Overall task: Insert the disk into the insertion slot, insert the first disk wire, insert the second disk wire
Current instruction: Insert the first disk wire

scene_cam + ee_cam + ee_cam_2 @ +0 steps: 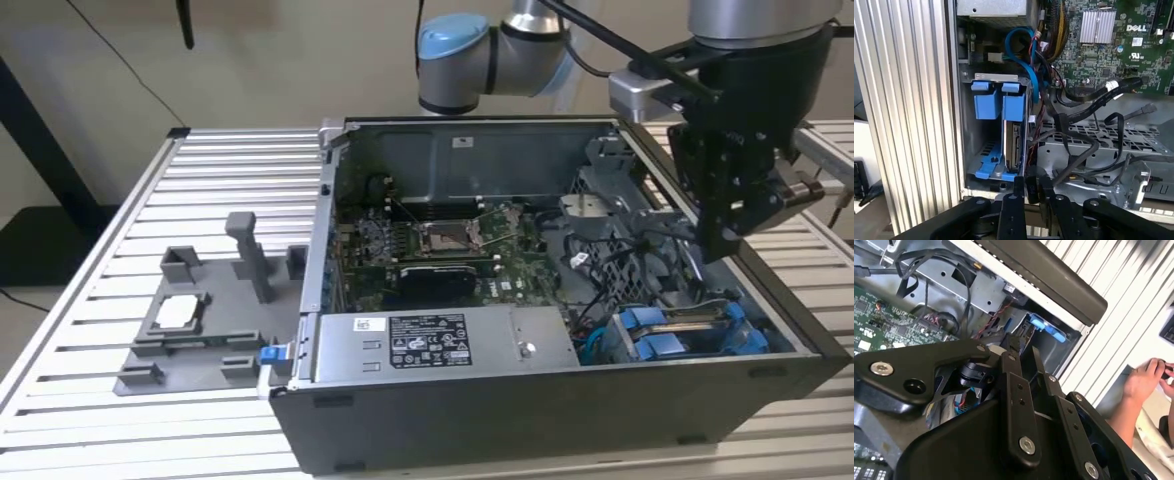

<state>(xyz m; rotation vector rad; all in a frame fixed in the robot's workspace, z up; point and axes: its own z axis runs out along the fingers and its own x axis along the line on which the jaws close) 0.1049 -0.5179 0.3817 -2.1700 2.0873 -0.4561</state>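
Disk (1015,145) in slot (968,137), blk cables (1080,116) adj.

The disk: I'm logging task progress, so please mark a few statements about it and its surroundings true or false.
1. The disk sits in the insertion slot. True.
2. The tool hangs over the grey tray. False: it hangs over the end of the case at the exterior view's right.
3. A person's hand shows in the second wrist view. True.
4. The grey tray holds the disk. False: a small silver chip lies on it.

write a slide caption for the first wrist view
Gripper holds a black connector near the disk seated in the insertion slot
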